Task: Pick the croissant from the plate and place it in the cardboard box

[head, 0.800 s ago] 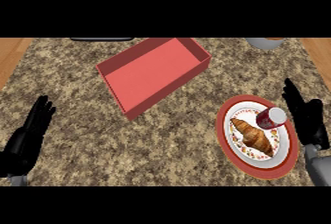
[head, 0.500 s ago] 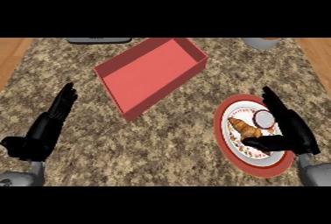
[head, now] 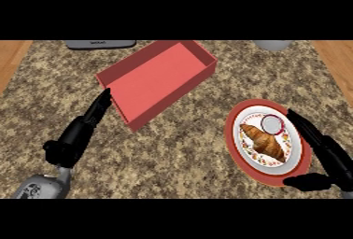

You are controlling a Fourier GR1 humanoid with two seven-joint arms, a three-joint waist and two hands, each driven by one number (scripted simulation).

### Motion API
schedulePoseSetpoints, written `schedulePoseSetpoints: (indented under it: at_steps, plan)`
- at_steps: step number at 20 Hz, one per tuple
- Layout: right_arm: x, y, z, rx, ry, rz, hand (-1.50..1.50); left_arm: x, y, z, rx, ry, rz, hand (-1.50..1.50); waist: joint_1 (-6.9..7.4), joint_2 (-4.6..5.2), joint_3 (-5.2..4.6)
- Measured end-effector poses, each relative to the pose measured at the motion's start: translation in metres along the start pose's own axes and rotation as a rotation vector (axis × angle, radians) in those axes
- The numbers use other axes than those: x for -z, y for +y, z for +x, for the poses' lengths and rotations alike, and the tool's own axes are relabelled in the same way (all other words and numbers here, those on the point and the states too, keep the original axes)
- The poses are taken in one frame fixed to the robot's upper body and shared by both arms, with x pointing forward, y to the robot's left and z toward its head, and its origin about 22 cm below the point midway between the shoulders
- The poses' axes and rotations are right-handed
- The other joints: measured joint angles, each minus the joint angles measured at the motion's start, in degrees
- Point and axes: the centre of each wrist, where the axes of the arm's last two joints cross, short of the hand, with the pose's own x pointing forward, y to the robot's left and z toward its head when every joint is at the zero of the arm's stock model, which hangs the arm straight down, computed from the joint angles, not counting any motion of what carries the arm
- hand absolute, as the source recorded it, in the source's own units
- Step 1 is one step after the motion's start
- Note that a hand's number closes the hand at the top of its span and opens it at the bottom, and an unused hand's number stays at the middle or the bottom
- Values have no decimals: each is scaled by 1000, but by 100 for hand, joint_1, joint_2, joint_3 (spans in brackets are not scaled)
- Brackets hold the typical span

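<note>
Right hand (head: pixel 329 156) of mine sits at the lower right of the frame, along the right rim of the plate (head: pixel 238 149), fingers stretched straight toward the upper left of the frame and thumb poking left over the plate's lower rim; it holds nothing. On that plate, a red one with a patterned white centre, the croissant (head: pixel 264 142) lies on a slant from upper left to lower right, and just above it on the plate is a small round white thing with a dark red rim (head: pixel 273 124), perhaps a little cup, though I cannot tell from this angle. Over at the left of the frame my left hand (head: pixel 82 128) is also open, its straight fingers pointing up and to the right, with the tips just beside the left end of the cardboard box (head: pixel 155 79). That box is reddish, shallow and open-topped, lying at an angle in the upper middle of the frame on the speckled counter (head: pixel 179 158), well apart from the plate
</note>
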Motion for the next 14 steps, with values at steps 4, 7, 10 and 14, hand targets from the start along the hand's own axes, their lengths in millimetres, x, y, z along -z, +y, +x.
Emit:
schedulePoseSetpoints:
  at_steps: [4,7,10,14]
  plan:
    - [-19,-26,4,-149,-66,-7,-150,11,-12,12,7,2,-22,0,69,3,-10]
    - [-29,-52,21,-210,-63,34,-150,14,-17,11,10,11,-29,0,93,3,-19]
    - [-36,-74,38,-218,-37,129,-150,15,-23,11,13,9,-35,0,108,2,-25]
    - [-36,-95,62,-203,9,245,-150,16,-21,12,17,3,-50,0,154,10,-25]
